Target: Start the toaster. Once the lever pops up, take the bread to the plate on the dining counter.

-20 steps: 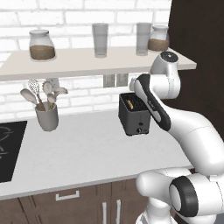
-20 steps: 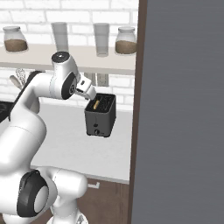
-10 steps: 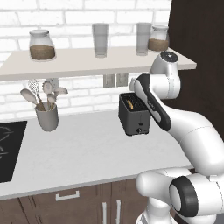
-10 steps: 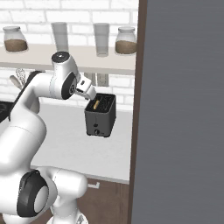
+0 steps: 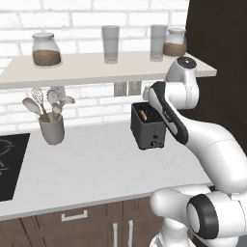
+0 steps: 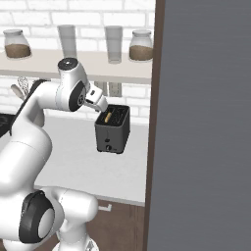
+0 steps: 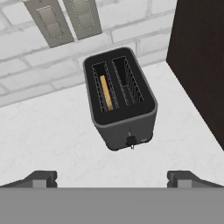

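Your gripper [image 7: 112, 177] has its jaws spread wide, holding nothing, and has not moved over the last second. The toaster [image 7: 120, 98] sits just ahead and below, bread [image 7: 106, 92] down in one slot, its lever [image 7: 130, 141] still unpressed.

White brick wall [image 5: 87, 17], wooden shelf [image 5: 96, 67]

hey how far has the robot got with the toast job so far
Done: the bread sits in one slot of the toaster; whether the toaster has been started can't be told. In hand: the open, empty gripper hovers above the toaster, apart from it. Left: start it if needed, wait for the lever to pop, then carry the bread to the plate.
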